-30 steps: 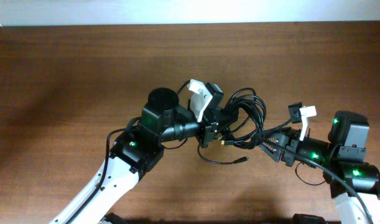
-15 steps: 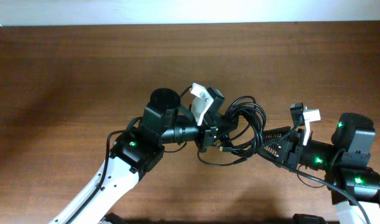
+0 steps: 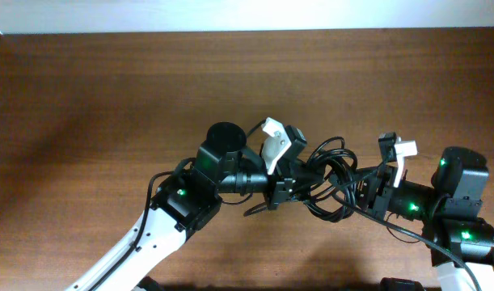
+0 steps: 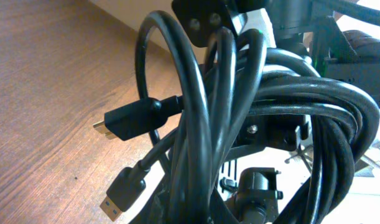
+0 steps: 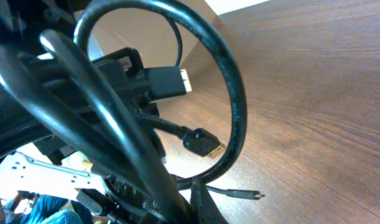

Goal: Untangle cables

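The cables (image 3: 334, 151) are a bundle of black loops hanging above the table between my two grippers. My left gripper (image 3: 289, 179) is shut on the bundle's left side. My right gripper (image 3: 361, 192) is shut on its right side. A loose end (image 3: 255, 210) trails below the left gripper. In the left wrist view the loops (image 4: 196, 93) fill the frame and hide the fingers; a silver-tipped plug (image 4: 130, 119) and a gold-tipped plug (image 4: 120, 198) hang free. The right wrist view shows a silver-tipped plug (image 5: 168, 81), a gold-tipped plug (image 5: 205, 143) and a thin plug (image 5: 249, 195) over the wood.
The brown wooden table (image 3: 93, 105) runs to a white wall at the back. The two arms meet at centre right, close together. The right arm's joints show at the right edge.
My left gripper has moved back and slightly right toward the right gripper. The loops have bunched tighter between the two grippers, and a loose end now trails to the lower left.
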Robot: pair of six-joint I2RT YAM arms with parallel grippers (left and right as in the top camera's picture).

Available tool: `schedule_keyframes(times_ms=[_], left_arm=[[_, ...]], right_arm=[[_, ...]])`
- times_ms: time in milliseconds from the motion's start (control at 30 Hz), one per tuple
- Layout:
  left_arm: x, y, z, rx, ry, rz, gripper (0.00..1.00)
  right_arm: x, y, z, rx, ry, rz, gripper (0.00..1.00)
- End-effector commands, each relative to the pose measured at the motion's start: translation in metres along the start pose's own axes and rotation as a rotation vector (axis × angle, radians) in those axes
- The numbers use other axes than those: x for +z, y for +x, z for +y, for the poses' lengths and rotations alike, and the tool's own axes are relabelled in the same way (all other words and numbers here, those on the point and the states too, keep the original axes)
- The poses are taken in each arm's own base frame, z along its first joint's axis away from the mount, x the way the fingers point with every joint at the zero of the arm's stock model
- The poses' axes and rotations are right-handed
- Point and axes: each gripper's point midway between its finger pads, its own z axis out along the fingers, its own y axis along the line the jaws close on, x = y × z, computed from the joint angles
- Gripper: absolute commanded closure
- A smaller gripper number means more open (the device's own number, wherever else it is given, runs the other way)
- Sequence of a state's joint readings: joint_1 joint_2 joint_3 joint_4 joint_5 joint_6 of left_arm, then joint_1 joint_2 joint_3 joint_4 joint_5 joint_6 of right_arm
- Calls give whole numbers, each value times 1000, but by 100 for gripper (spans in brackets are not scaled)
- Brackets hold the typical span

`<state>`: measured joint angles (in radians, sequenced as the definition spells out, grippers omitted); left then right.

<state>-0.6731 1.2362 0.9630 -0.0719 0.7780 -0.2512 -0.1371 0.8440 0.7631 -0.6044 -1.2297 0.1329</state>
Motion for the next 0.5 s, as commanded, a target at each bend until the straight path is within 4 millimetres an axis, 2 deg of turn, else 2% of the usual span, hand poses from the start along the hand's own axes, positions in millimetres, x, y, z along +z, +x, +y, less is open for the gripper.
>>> schedule_keyframes(times_ms=[0,333,467], left_arm=[[-2,-4,-18,24,90,-1,100],[-14,-15,-40,77,139,-37,100],[-19,-17,-42,82,138,-45,100]], right_arm=[[-3,-6,-16,18,112,-26,96],[-11,-9,-48,43,303,-51,96],[-16,-11,-61,42,387,-64,96]])
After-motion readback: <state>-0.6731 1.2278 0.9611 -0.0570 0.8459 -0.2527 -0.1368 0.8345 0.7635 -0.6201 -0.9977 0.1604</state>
